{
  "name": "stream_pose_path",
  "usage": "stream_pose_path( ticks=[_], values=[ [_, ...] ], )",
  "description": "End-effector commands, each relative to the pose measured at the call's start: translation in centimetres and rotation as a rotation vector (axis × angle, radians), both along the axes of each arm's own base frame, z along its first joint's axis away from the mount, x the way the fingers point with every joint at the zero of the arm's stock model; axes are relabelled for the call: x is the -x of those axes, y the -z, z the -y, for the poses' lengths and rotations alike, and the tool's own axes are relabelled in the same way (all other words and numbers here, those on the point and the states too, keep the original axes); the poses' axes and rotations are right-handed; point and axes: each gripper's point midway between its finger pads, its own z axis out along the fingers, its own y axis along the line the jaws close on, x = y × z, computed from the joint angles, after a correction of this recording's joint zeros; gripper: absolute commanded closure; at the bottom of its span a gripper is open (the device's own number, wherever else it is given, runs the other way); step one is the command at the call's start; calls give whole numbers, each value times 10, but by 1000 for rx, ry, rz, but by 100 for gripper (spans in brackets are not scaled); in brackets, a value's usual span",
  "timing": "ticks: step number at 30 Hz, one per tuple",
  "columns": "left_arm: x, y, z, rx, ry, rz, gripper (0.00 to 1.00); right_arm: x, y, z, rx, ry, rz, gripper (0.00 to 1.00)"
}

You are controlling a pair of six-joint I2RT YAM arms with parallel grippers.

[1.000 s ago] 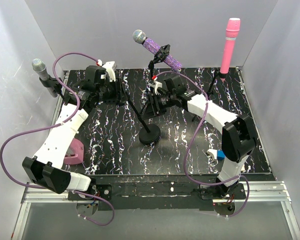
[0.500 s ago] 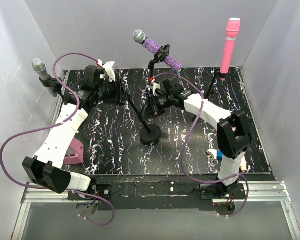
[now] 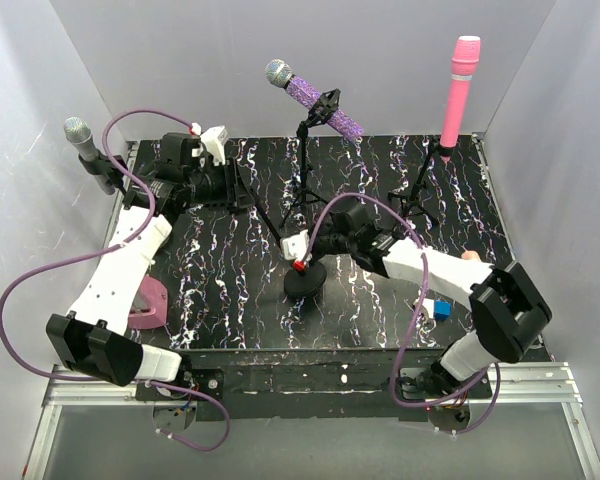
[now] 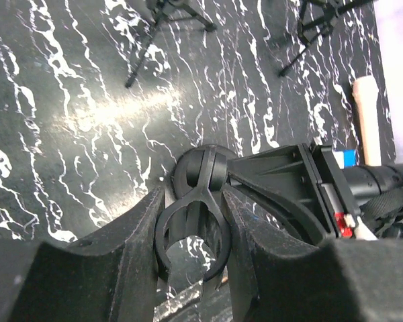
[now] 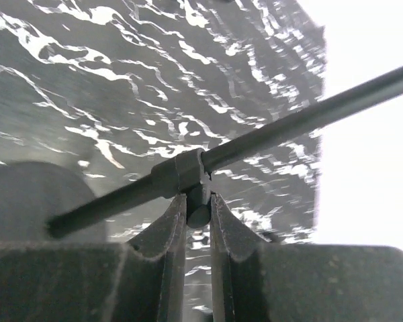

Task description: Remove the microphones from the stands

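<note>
A black stand with a round base (image 3: 302, 279) leans its pole (image 3: 270, 225) toward the back left. My left gripper (image 3: 242, 190) (image 4: 191, 201) is shut on the ring-shaped clip (image 4: 188, 231) at the stand's top, and the ring holds nothing. About midway up the pole, my right gripper (image 3: 290, 252) (image 5: 198, 201) is shut on a small knob (image 5: 198, 211) under the collar. A purple microphone (image 3: 315, 98), a pink microphone (image 3: 460, 85) and a grey microphone (image 3: 85, 150) each sit in other stands at the back.
Two tripod stands (image 3: 302, 195) (image 3: 420, 190) spread their legs on the marbled black mat (image 3: 220, 280). A pink ring-like object (image 3: 152, 305) lies near left. A blue block (image 3: 441, 308) and a cream cylinder (image 4: 366, 121) lie near right. White walls close in three sides.
My right arm swung from the middle back toward the near side, came down to the pole above the round base and shut on its knob. The left gripper stayed in place, still on the clip.
</note>
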Motion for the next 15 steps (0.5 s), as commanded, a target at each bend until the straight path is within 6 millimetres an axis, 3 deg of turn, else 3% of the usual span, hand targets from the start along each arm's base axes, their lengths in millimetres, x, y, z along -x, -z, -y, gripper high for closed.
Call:
stream_pose_path(
  ticks=[1,5,10,15],
  values=[
    [6,-16,16,102,61,19,100,-35,-63,-35,-116,-127,653,88],
    [7,-17,14,108,61,31,100,-26,-56,-17,-82,-116,572,22],
    [8,-22,13,113,58,48,100,1,-34,34,39,-19,174,15],
    [8,-19,10,106,51,49,100,29,-53,60,-14,269,-500,18]
  ],
)
